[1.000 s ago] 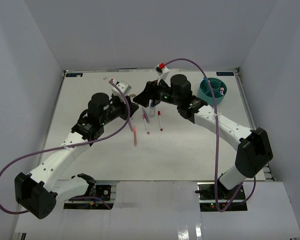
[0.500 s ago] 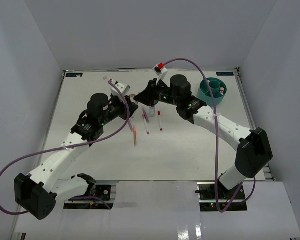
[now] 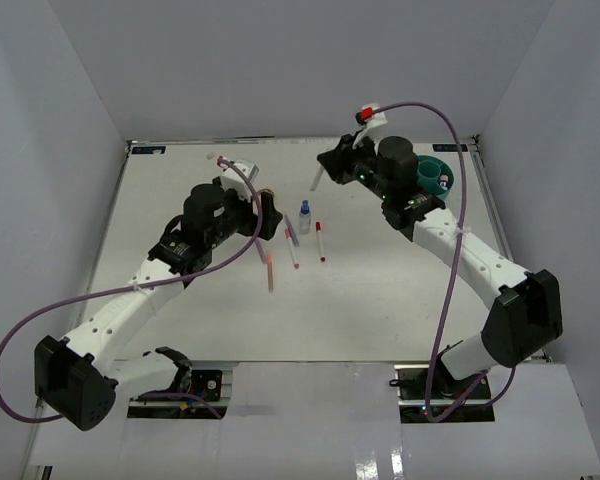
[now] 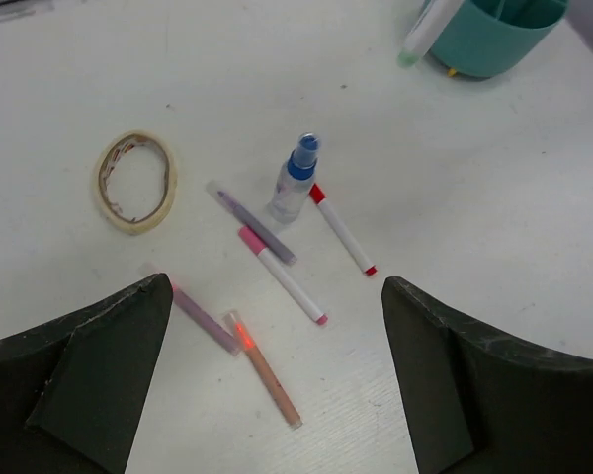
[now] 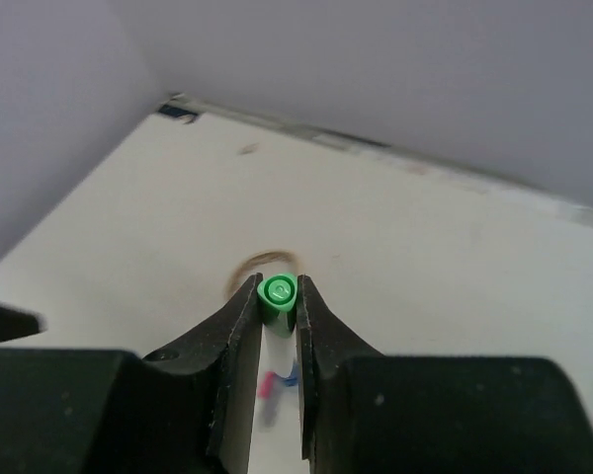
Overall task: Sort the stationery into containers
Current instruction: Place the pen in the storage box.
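My right gripper (image 5: 278, 296) is shut on a white pen with a green cap (image 5: 278, 290) and holds it in the air, left of the round teal organiser (image 3: 442, 180). That pen (image 4: 418, 38) hangs beside the organiser (image 4: 494, 35) in the left wrist view. My left gripper (image 4: 275, 286) is open above the loose stationery with nothing between its fingers. Below it lie a roll of tan masking tape (image 4: 135, 181), a clear blue-capped bottle (image 4: 295, 180), a red-capped pen (image 4: 343, 229), a pink-capped pen (image 4: 282, 275), two purple pens (image 4: 257, 227) and an orange pen (image 4: 265, 367).
White walls close the table in at the back and on both sides. The right arm's purple cable (image 3: 450, 130) arcs over the organiser, and the arm hides part of it. The remaining stationery is bunched at mid-table near the bottle (image 3: 304, 215).
My right gripper took the green-capped pen in the air from my left gripper, then carried it back and to the right toward the organiser. My left gripper opened wide.
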{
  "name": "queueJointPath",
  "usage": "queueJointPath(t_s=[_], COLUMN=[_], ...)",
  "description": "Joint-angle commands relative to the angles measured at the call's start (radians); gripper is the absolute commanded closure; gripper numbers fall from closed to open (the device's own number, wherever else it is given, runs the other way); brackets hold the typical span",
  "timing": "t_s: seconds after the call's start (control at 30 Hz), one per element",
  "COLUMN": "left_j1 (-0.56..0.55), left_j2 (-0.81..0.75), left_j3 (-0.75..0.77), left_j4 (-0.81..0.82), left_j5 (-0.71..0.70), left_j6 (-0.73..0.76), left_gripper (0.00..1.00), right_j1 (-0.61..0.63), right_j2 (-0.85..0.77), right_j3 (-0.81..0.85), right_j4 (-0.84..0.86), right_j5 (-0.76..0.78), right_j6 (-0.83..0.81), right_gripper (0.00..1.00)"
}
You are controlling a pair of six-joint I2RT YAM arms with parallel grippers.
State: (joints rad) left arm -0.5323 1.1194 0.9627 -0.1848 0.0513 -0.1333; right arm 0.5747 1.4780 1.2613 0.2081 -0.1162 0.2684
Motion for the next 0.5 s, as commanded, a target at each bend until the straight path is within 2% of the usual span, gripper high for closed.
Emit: queueJointPath(t_s=[0.0, 0.1, 0.17, 0.3, 0.47], left_j1=[0.014, 0.058, 0.097, 0.147, 0.153], left_j2=[0.045, 0.100, 0.131, 0.177, 0.160], left_j3=[0.062, 0.090, 0.103, 0.123, 0.111], left_j4=[-0.085, -0.134, -0.172, -0.202, -0.193], left_j5=[-0.128, -0.125, -0.110, -0.110, -0.160], left_j6=[-0.051, -0.110, -0.152, -0.178, -0.177], left_gripper=[0.02, 0.02, 0.02, 0.02, 0.02], right_j1=[-0.094, -0.159, -0.205, -0.320, -0.372], right_j2=[-0.027, 0.008, 0.056, 0.168, 0.298], right_j3=[0.032, 0.039, 0.043, 0.117, 0.191], right_j4=[0.014, 0.088, 0.163, 0.211, 0.254], right_j5=[0.295, 0.499, 0.549, 0.556, 0.555], right_j6=[-0.241, -0.386, -0.480, -0.570, -0.672], right_gripper=[0.92, 0.92, 0.92, 0.92, 0.92])
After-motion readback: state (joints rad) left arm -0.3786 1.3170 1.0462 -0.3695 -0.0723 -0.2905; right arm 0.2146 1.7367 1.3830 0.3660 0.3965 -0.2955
